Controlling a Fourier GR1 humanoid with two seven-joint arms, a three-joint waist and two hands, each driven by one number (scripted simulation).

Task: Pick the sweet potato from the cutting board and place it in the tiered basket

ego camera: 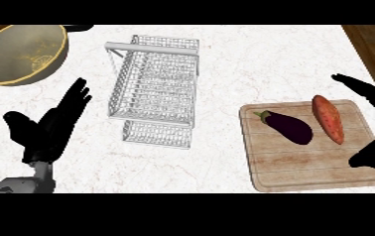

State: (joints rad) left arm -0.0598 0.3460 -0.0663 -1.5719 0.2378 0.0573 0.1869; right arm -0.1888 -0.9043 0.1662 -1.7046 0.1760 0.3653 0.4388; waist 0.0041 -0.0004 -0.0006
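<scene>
Sweet potato is your target, but sweeping from the left you first get a metal pot at the upper-left corner of the marbled counter, then the left hand low on that side, fingers straight and spread, holding nothing. Next you see the wire tiered basket near the middle, well apart from the wooden cutting board on the right. On the board an eggplant lies just left of the sweet potato, apart from it, and your right hand shows only at the right edge, fingers spread around the board's right side, holding nothing.
</scene>
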